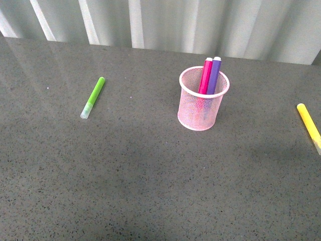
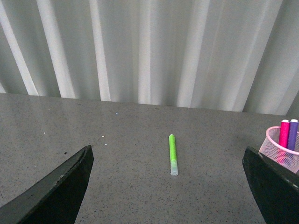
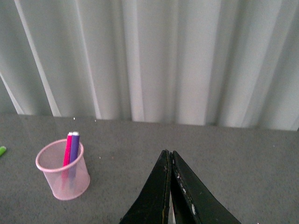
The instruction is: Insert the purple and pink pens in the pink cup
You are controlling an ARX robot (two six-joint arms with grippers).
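Already – pens [image 1: 210, 76] in pink cup [image 1: 202, 111]

table [image 1: 150, 191]: grey speckled stone look, slight sheen. pink cup [image 1: 202, 105]: fine wire mesh, solid smooth rim. pens [image 1: 209, 75]: smooth plastic. gripper fingers [image 2: 60, 186]: matt black. backdrop [image 1: 200, 25]: pale cloth folds.

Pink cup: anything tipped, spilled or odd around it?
Nothing stands out. The pink cup stands upright with the pink pen and purple pen inside, leaning on its rim. A green marker and yellow marker lie apart.
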